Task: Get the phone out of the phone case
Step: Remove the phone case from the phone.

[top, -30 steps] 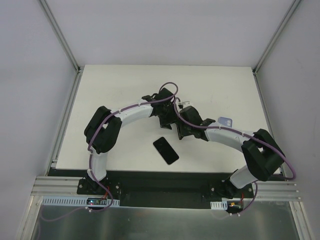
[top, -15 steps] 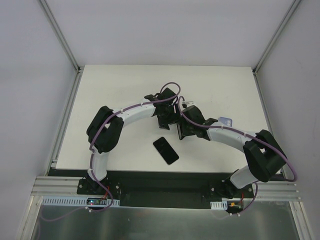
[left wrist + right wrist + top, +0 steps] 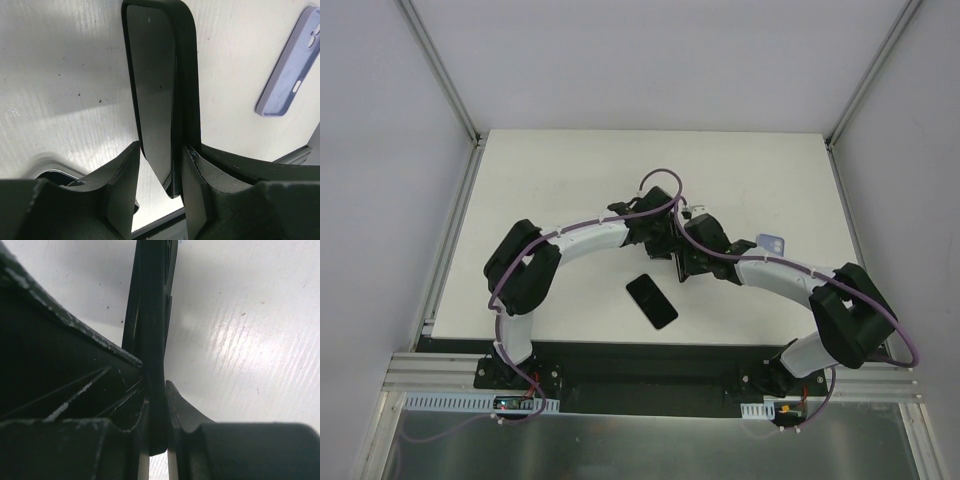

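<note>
The phone (image 3: pixel 152 90) and its black phone case (image 3: pixel 186 65) are held off the tabletop (image 3: pixel 550 180) over its middle, between my two wrists; from above they are hidden beneath the wrists. My left tool (image 3: pixel 160 150) is closing around the pair near one end, with one finger on the glass side and the other on the case back side. My right tool (image 3: pixel 156 382) is pressed together on a thin dark edge, which I judge to be the case rim. A narrow seam shows between glass and case, so I judge separation to be partial. The main risk is the glass sliding out from between my left fingers as they close on its smooth face; the phone would then fall towards the second black phone (image 3: pixel 652 300) lying near the near edge. The second risk is the rim slipping from my right tool, letting the case snap back on. The wrists are also close enough to foul each other or the cables. The phone stands on edge, its long axis running straight out along my left fingers, free end towards the far edge; its tilt cannot be determined. A lilac case (image 3: pixel 290 65) lies well apart, towards the right edge.
</note>
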Controlling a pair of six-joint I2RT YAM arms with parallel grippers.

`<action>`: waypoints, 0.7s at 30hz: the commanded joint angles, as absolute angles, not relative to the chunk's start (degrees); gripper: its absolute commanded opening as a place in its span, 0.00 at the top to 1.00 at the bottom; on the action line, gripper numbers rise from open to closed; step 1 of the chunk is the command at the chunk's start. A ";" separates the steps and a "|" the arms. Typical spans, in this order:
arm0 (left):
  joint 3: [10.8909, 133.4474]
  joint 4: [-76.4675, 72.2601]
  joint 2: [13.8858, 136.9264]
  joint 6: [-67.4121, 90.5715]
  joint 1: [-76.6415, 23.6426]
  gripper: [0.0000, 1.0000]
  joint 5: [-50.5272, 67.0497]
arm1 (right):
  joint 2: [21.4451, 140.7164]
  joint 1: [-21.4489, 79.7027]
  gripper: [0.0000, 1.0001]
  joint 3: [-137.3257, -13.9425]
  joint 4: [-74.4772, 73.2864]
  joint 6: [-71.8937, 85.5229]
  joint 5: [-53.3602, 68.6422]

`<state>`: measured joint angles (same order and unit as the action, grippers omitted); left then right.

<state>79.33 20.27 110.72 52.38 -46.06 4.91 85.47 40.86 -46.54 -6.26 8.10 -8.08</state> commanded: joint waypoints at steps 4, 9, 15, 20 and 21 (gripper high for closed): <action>70.84 34.01 113.29 51.68 -47.99 0.66 -0.88 | 81.74 40.96 0.99 -46.41 -4.48 9.84 -5.80; 71.02 34.10 115.13 51.33 -47.99 0.72 -0.53 | 80.51 40.35 0.99 -45.88 -5.19 11.16 -7.12; 65.93 35.77 111.99 52.12 -47.99 0.73 -5.35 | 78.05 37.36 0.99 -44.03 -5.27 12.22 -5.98; 63.28 36.03 109.60 53.88 -47.29 0.73 -6.68 | 78.31 36.56 0.99 -44.38 -5.19 12.04 -5.10; 63.02 36.12 109.25 54.14 -47.29 0.73 -6.94 | 78.48 36.65 0.99 -44.56 -5.19 12.13 -4.92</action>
<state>70.41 11.42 105.93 57.67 -48.03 1.26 82.35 38.76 -43.24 -5.54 10.28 -3.40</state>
